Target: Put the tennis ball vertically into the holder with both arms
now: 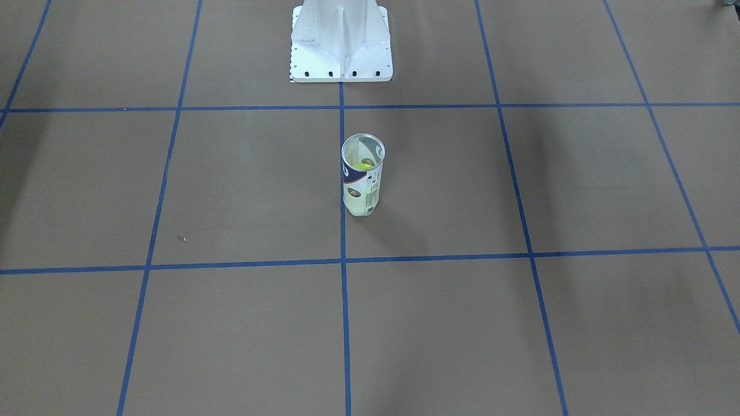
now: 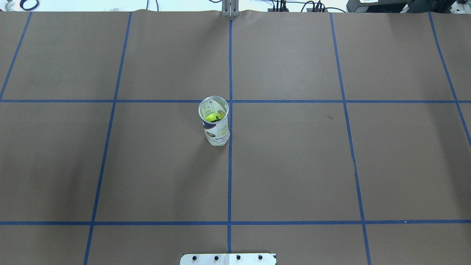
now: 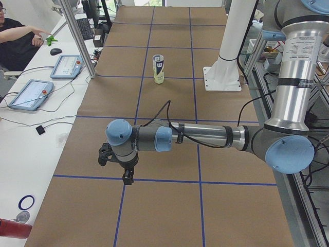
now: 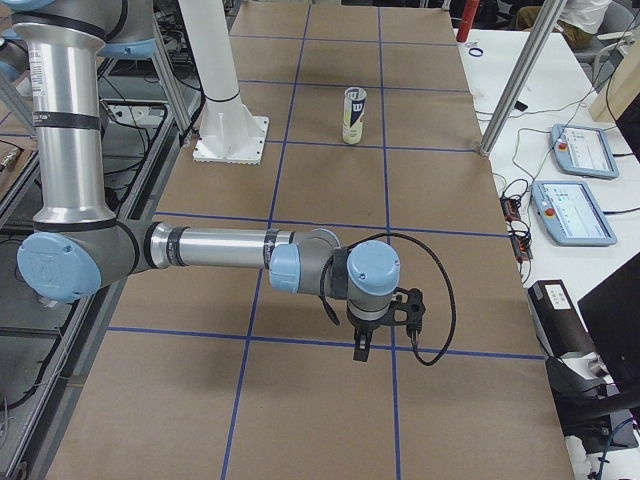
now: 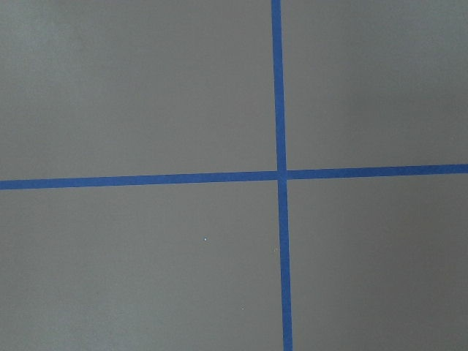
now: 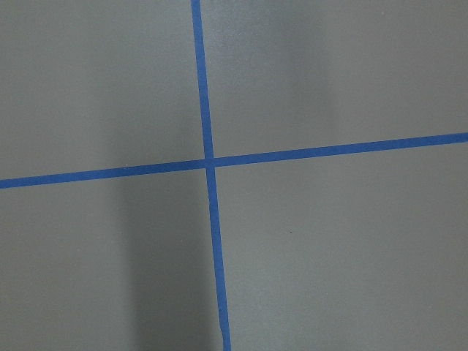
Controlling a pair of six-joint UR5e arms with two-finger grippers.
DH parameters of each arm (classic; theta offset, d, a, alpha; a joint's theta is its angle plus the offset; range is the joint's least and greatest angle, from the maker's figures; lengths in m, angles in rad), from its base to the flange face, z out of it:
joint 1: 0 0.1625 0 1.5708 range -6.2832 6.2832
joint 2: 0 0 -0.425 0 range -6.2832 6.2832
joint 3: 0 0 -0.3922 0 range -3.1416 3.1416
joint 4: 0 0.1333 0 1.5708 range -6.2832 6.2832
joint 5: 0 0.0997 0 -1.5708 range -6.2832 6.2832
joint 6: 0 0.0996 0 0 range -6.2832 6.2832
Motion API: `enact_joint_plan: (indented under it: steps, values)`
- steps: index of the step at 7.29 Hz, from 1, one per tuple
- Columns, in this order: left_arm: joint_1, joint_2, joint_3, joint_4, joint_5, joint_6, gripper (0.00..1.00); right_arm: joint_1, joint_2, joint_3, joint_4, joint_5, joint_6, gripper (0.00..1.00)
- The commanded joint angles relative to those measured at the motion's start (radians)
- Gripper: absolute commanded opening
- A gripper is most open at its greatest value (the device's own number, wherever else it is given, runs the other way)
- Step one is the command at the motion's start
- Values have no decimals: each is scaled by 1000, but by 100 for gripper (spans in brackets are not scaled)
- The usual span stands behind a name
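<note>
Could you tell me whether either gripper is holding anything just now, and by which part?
Nothing is held: the holder stands free, the tennis ball inside it, far from the left gripper and the right gripper.

We observe bright, diffuse light from above across the brown paper-covered counter (image 2: 294,165). Broad, soft-edged shadows darken its left part in the overhead view and both sides in the front-facing view. The clear plastic cylindrical can (image 1: 362,176) casts only a faint, blurred shadow beside its base. In the right wrist view, a soft dark band runs vertically along the blue tape line (image 6: 213,219). Both wrist views render greyer and slightly soft.
</note>
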Motion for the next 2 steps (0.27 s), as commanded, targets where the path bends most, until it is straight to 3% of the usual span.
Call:
enact_joint_plan:
  steps: [1, 2]
  values:
    - [0, 1, 4, -1, -1, 0, 99, 0, 0, 2, 0, 1, 0, 99]
    - [0, 1, 4, -1, -1, 0, 100, 0, -3, 2, 1, 1, 0, 99]
